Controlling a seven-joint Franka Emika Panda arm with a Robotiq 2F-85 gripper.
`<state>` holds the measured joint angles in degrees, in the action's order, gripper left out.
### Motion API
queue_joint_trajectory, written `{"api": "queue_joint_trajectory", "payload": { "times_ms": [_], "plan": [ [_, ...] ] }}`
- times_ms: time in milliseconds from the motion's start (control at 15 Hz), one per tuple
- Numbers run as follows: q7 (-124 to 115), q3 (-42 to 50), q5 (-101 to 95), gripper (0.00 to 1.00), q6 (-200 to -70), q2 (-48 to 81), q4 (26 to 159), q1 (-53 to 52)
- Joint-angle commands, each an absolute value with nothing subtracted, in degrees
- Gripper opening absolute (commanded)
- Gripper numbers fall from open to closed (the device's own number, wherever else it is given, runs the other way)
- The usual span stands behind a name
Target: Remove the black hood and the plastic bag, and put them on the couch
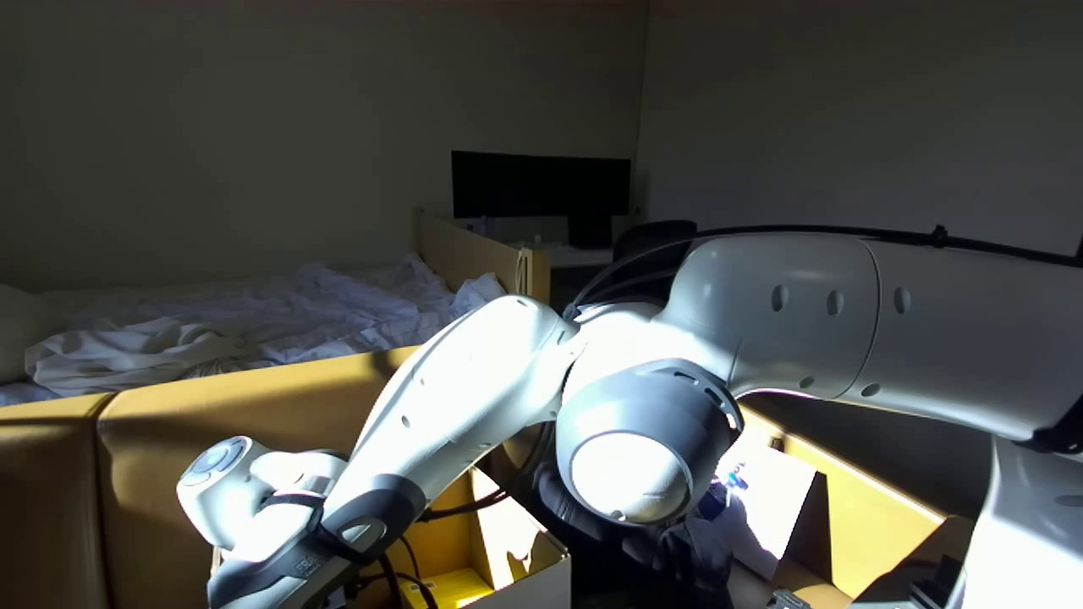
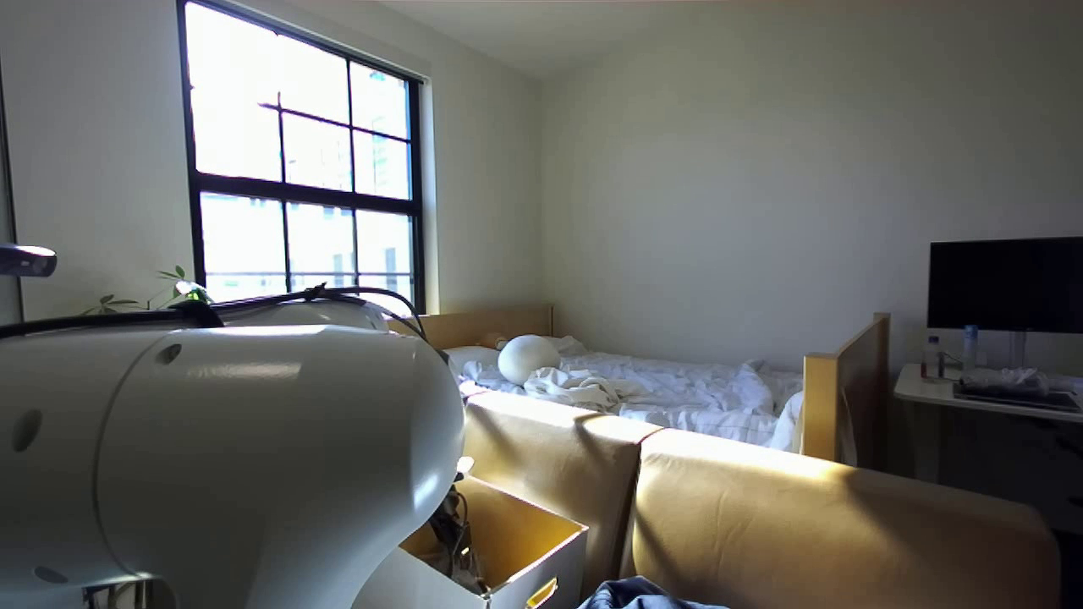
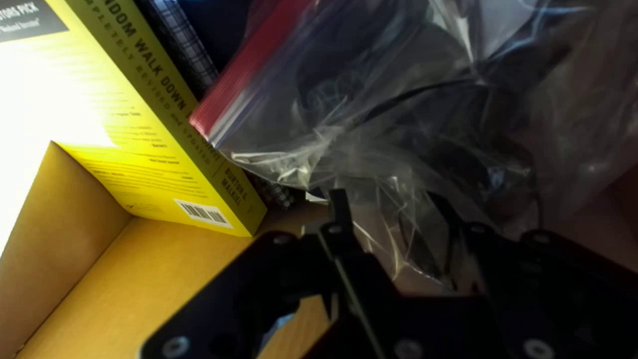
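In the wrist view a clear plastic bag [image 3: 379, 124] with a red zip strip spreads above and between the fingers of my gripper [image 3: 389, 199]. These fingers stand apart, and loose film of the bag hangs in the gap without being pinched. Dark puffy cloth, the black hood [image 1: 685, 554], lies beside the box and partly behind the arm's elbow; only a blue-grey fold of the hood [image 2: 639, 594] shows at the bottom edge in an exterior view. The mustard-tan couch [image 1: 245, 414] runs behind the arm, its back cushions [image 2: 761, 507] sunlit. Inside the bag, dark items are hard to make out.
An open cardboard box [image 2: 541, 571] stands against the couch back. Inside it, a yellow book [image 3: 164, 124] leans beside the gripper, near the box wall [image 3: 65, 199]. A white panel [image 1: 774, 499] stands right of the hood. Behind the couch is a bed with white sheets [image 2: 660, 385].
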<state>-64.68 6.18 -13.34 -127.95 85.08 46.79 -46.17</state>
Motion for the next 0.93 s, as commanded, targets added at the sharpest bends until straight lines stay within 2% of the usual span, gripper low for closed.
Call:
{"api": "queue_joint_trajectory", "payload": {
  "times_ms": [0, 267, 800, 867],
  "plan": [
    [-68.26, 9.11, -15.12, 0.73, -127.33, 85.09, 47.25, -47.51],
    [-67.21, 4.85, -10.99, 0.98, -121.55, 85.11, 46.19, -45.83],
    [-59.25, -5.28, -1.83, 1.00, -118.75, 85.55, 45.83, -40.97],
    [-58.26, -5.58, -1.45, 0.88, -118.22, 85.62, 45.70, -40.73]
  ]
}}
